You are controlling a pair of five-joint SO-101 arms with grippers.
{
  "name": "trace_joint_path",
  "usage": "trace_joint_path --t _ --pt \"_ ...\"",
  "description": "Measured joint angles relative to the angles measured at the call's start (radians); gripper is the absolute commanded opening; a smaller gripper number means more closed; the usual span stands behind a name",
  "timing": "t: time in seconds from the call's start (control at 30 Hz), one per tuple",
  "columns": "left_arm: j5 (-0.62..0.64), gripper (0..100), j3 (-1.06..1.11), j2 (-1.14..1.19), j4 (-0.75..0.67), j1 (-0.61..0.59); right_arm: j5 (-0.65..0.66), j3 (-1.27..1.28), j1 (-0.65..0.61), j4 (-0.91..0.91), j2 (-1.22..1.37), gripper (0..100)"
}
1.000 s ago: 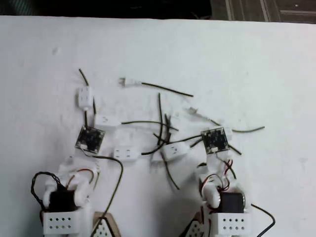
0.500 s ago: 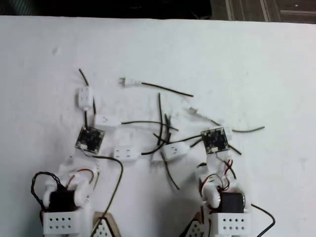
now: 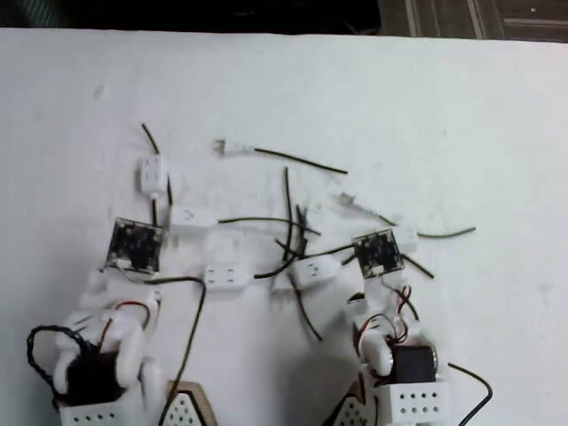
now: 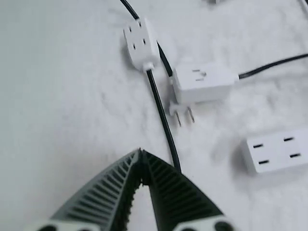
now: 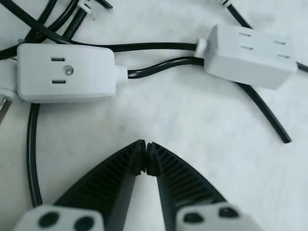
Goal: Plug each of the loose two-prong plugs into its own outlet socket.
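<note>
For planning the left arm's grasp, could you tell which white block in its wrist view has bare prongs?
The middle block: two prongs jut out; the others show slots.

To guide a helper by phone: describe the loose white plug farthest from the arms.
On the white table, look past the tangle of black cords. The small white two-prong plug lies there alone, touching no white outlet block.

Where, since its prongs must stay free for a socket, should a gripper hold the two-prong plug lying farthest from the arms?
Probably on its white body, from above. The two-prong plug lies flat on the table, prongs toward the high view's left, black cord trailing right. Jaws closing across the body's sides, just behind the prongs, would leave them clear.
</note>
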Motion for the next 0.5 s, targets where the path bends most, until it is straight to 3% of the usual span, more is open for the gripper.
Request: trace_joint_path --t 0.23,0.37,0.5 --pt "0.0 2 -0.106 0.0 -0.08 0.0 0.0 0.0 0.012 0.0 0.0 1.9" --pt "-0.063 2 -0.187 -0.002 -0.08 0.0 0.012 -0.054 0.141 0.0 0.0 1.9" --pt "-0.144 2 -0.229 -0.002 -0.078 0.0 0.17 -0.173 0.242 0.0 -0.003 2.0"
